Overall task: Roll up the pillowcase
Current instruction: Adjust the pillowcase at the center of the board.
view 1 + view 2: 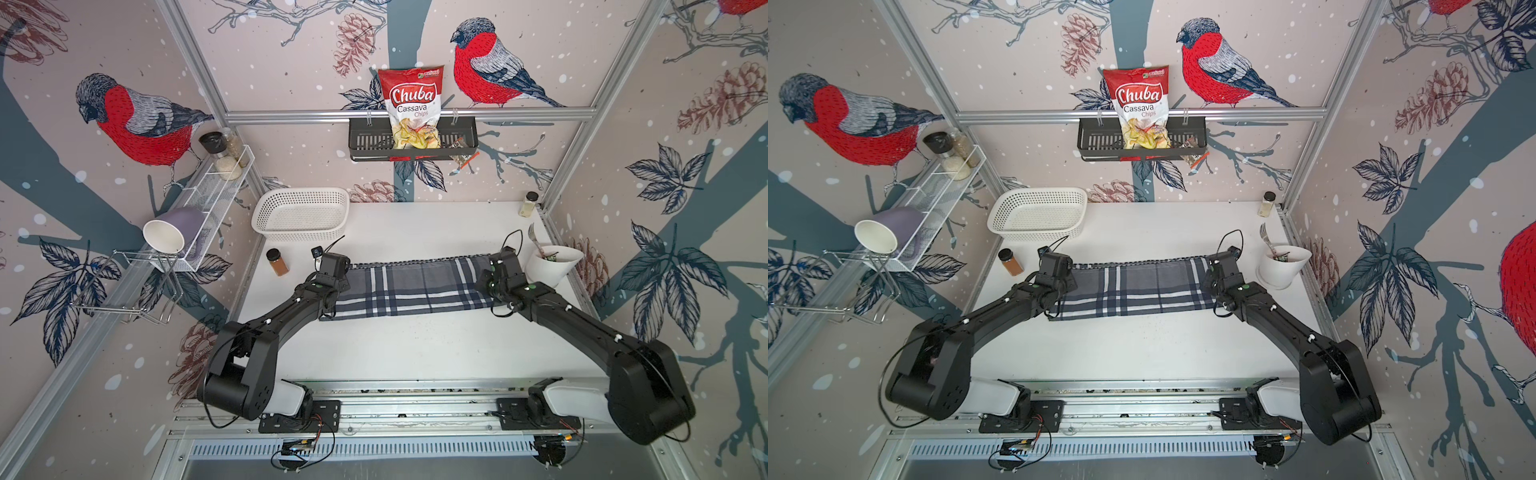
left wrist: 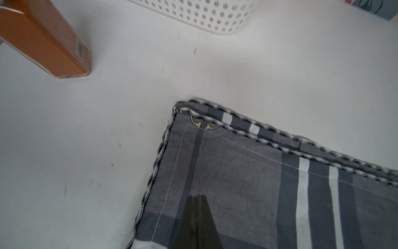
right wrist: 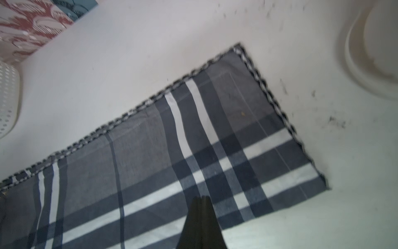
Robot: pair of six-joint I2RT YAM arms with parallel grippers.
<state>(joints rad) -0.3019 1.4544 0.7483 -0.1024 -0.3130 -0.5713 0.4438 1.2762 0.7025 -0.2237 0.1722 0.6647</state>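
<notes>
The pillowcase [image 1: 415, 286] [image 1: 1133, 286] lies flat on the white table as a long grey plaid strip running left to right, with its dark stitched edge along the far side. My left gripper [image 2: 199, 196] is shut, its tips together over the cloth's left end [image 2: 258, 183] near the far corner. My right gripper [image 3: 201, 197] is also shut, over the right end [image 3: 150, 161] near the front edge. Neither grips any fabric. In both top views the wrists [image 1: 332, 268] [image 1: 500, 270] hide the fingertips.
A white perforated basket [image 1: 301, 214] stands behind the cloth at the left. An orange spice jar [image 1: 277, 262] is close to the left wrist. A white cup with a fork [image 1: 550, 266] stands beside the right wrist. A small jar [image 1: 528, 203] sits in the far right corner.
</notes>
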